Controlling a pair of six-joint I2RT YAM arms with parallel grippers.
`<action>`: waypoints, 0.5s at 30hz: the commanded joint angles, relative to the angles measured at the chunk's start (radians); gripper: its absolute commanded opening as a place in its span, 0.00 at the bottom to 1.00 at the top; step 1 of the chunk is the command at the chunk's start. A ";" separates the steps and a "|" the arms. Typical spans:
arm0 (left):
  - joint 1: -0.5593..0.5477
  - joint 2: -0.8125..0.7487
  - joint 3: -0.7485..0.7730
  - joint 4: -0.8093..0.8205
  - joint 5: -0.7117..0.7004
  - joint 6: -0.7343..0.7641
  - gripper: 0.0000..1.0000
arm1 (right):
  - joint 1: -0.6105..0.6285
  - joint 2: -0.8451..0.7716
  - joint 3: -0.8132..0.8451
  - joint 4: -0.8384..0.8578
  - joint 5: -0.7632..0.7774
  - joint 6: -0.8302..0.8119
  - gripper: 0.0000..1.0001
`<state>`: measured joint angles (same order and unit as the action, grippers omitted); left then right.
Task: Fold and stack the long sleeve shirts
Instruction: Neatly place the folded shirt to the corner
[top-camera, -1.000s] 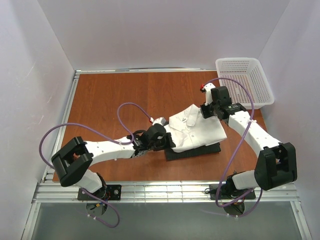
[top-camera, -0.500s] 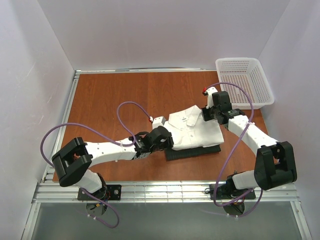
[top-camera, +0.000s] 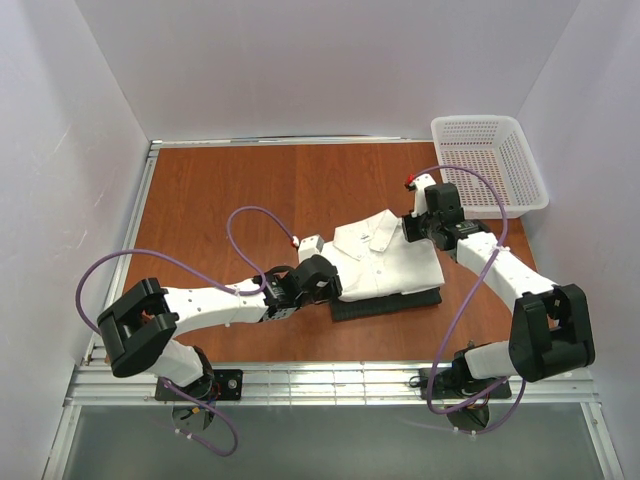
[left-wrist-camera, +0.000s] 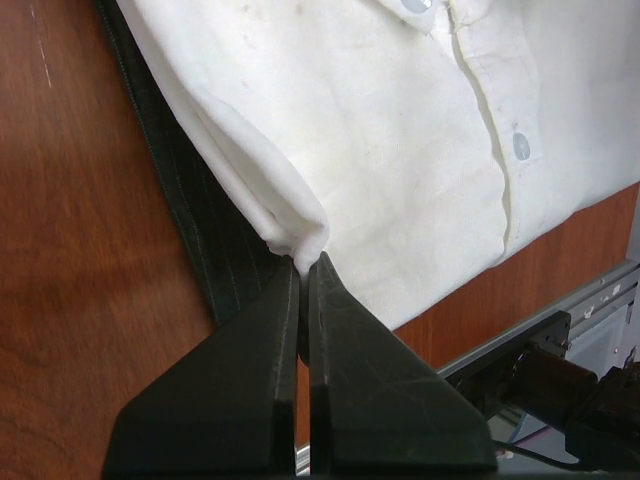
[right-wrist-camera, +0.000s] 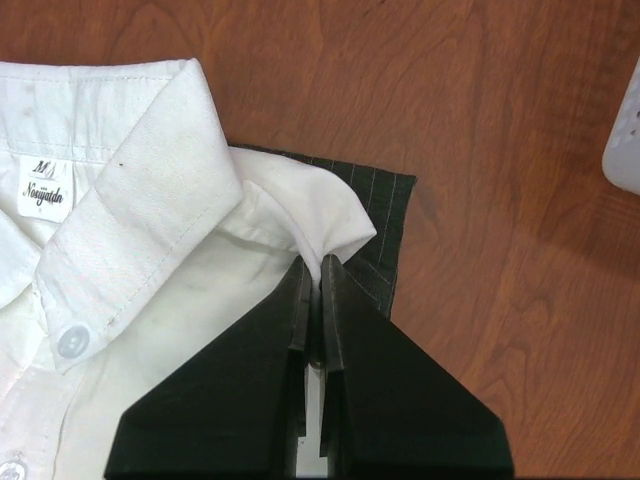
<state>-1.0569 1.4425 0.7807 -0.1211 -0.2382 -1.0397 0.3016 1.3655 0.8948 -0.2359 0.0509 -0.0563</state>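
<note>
Dark shirt (top-camera: 390, 303): mostly covered by the white shirt (top-camera: 385, 262); only a near strip and one corner show.
White shirt: cut off by the frame in both wrist views; sleeves out of sight.
Collar tag (right-wrist-camera: 40, 185): print too small to read surely.
Basket (right-wrist-camera: 625, 140): right wrist view catches only a blurred sliver at the edge.
Left gripper (left-wrist-camera: 305, 272): fingertips hidden under its own wrist from above.
Right gripper (right-wrist-camera: 318, 268): likewise hidden from above.

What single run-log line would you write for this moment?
left gripper: shut on white shirt edge | right gripper: shut on its collar-side corner | white shirt: folded, on top of dark striped shirt
</note>
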 joint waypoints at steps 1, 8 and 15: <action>-0.003 -0.027 -0.026 -0.026 0.004 -0.036 0.00 | -0.009 0.021 -0.022 0.056 0.010 0.007 0.01; -0.008 -0.008 -0.015 -0.029 0.051 -0.040 0.00 | -0.009 0.027 -0.036 0.055 0.059 0.024 0.01; -0.066 -0.008 0.009 -0.034 0.020 -0.026 0.00 | -0.009 0.020 0.009 0.050 0.084 0.026 0.01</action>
<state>-1.0969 1.4452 0.7647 -0.1268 -0.2108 -1.0737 0.3016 1.4002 0.8547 -0.2356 0.0765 -0.0330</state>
